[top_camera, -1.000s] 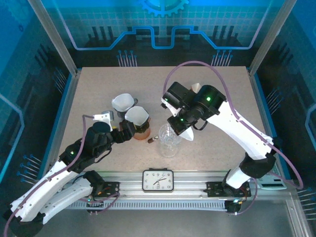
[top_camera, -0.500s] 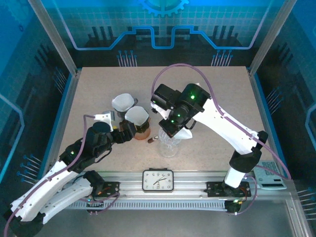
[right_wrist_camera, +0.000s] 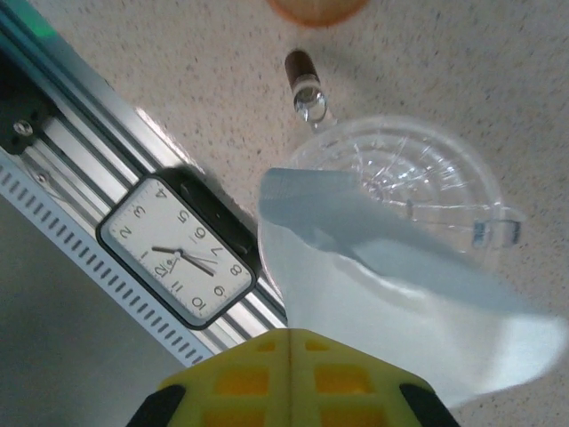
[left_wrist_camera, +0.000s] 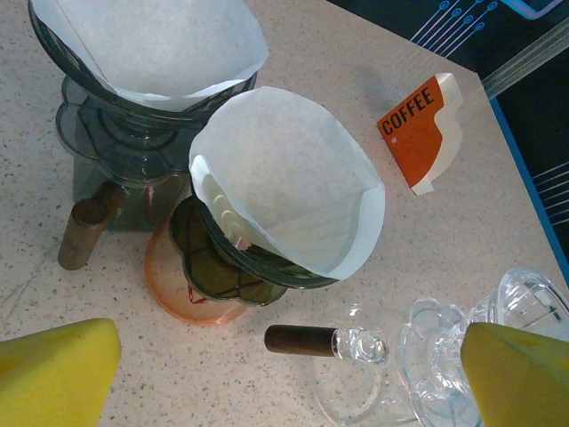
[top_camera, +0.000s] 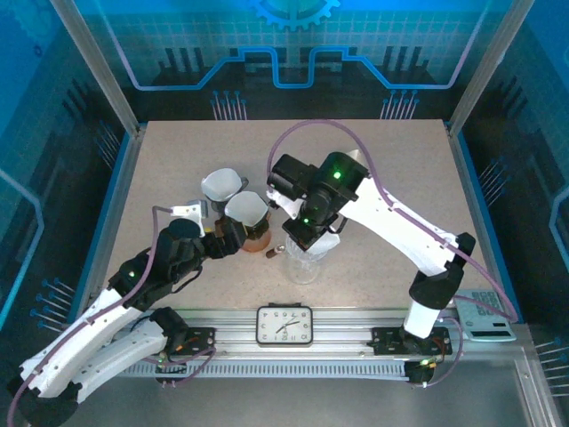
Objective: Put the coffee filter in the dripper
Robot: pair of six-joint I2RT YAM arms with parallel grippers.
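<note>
White paper coffee filter [right_wrist_camera: 382,294] hangs pinched in your right gripper's [right_wrist_camera: 289,351] pressed-together jaws, partly over the clear glass dripper [right_wrist_camera: 391,165], so centre its point above the ribbed cone before lowering and releasing, while your left gripper [left_wrist_camera: 284,387] sits nearby, jaws spread.

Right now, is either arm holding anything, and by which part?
The right fingers pinch the white coffee filter by one edge; the left fingers are open and empty.

Speckled beige table [top_camera: 178,160], blue-lit panelled walls [top_camera: 293,53]
</note>
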